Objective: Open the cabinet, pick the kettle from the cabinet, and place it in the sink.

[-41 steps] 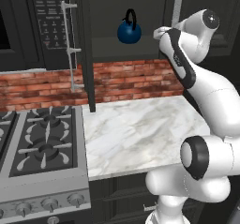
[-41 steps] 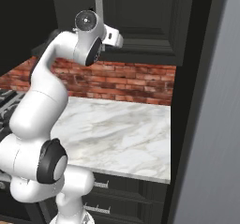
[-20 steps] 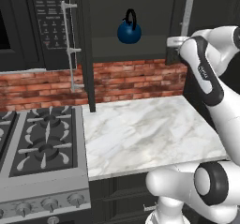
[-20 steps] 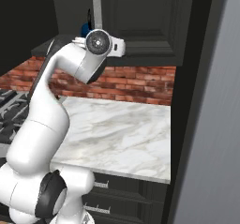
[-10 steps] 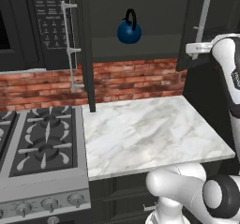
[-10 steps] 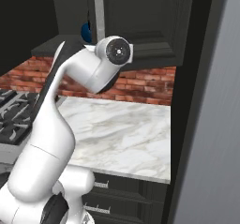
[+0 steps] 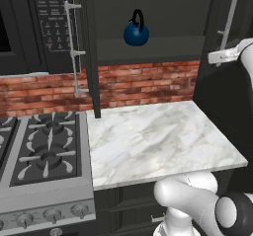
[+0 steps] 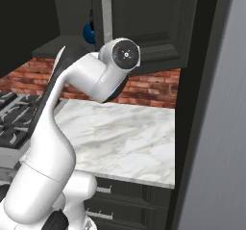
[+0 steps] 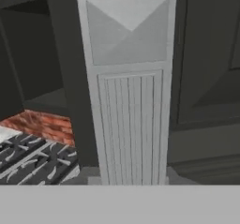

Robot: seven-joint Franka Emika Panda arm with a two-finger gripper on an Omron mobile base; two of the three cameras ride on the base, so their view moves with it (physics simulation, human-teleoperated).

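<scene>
The black cabinet (image 7: 163,13) stands open, both doors swung out. On its shelf sits the dark-blue kettle (image 7: 136,32) with its black loop handle up; it peeks out as a blue patch, the kettle (image 8: 88,32), behind the door's bar. My gripper (image 7: 215,58) is at the lower part of the right door's silver handle (image 7: 228,22), far right of the kettle. The handle (image 9: 126,101) runs up the middle of the hand view, very close, and the gripper is shut on it. The sink is out of view.
The left door (image 7: 91,52) juts out over the counter's left end, its bar handle (image 7: 74,47) facing the microwave (image 7: 49,18). Below lie a white marble counter (image 7: 158,136), a brick backsplash (image 7: 148,79) and a gas stove (image 7: 39,146). A tall dark panel (image 8: 202,104) bounds the right.
The right door has swung farther open to the right, with my hand moving right along with its handle. The kettle has stayed in place.
</scene>
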